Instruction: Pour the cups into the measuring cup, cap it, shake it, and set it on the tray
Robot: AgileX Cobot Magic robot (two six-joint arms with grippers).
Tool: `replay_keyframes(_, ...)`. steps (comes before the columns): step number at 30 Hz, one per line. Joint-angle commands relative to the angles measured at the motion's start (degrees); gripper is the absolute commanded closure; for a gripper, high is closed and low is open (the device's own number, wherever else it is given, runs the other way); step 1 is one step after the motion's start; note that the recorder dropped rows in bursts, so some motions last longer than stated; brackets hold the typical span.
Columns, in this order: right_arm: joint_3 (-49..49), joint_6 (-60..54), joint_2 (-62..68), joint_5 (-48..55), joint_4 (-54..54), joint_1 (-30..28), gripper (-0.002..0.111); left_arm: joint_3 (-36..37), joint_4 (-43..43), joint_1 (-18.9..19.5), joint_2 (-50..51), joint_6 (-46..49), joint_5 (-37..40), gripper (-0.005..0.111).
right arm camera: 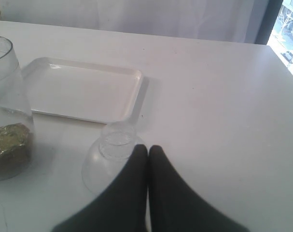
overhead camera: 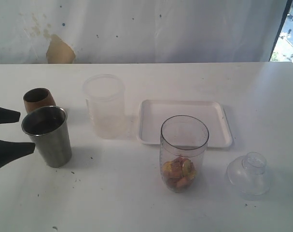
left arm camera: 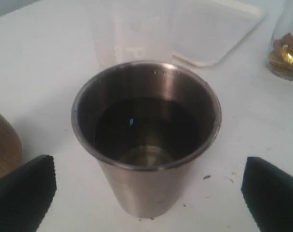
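Exterior view, white table (overhead camera: 136, 208).
- Steel tumbler (overhead camera: 46, 135): tapered, brushed metal, upright at the left; dark liquid inside.
- Copper-brown cup (overhead camera: 39, 99): short, rounded, just behind the tumbler.
- Frosted tub (overhead camera: 104, 105): milky plastic, beside the tray.
- Tray (overhead camera: 185, 107): shallow, white, with rounded corners and a raised rim.
- Measuring cup (overhead camera: 184, 152): tall clear cylinder, uncapped, in front of the tray; yellowish lumps at its base.
- Dome cap (overhead camera: 249, 174): clear plastic, lying to the right.
- Left gripper (overhead camera: 23, 131): spread wide on either side of the tumbler, clear of it, holding nothing.
- Right gripper (right arm camera: 147, 150): fingers pressed together, empty, out of this view, well short of the cap and above the table; touching nothing.
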Motion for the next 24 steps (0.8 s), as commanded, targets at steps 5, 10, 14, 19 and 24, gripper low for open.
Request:
replay_keyframes(5, 0.3, -0.1, -0.4, -0.4, 0.1, -0.1, 0.108, 1.0, 1.3, -0.1, -0.2, -0.9, 5.6, 0.002)
replay_keyframes(10, 0.3, -0.1, -0.4, -0.4, 0.1, -0.1, 0.108, 2.7, -5.3, -0.1, 4.8, 5.3, 2.9, 0.002)
replay_keyframes(14, 0.3, -0.1, -0.4, -0.4, 0.1, -0.1, 0.108, 2.7, -10.1, -0.2, 8.6, 10.5, -4.3, 0.002)
replay_keyframes(19, 0.3, -0.1, -0.4, -0.4, 0.1, -0.1, 0.108, 2.7, -12.5, -0.2, 12.3, 14.2, -4.0, 0.002)
replay_keyframes(24, 0.3, -0.1, -0.4, -0.4, 0.1, -0.1, 0.108, 2.6, -16.6, -0.2, 16.1, 21.8, -7.8, 0.002)
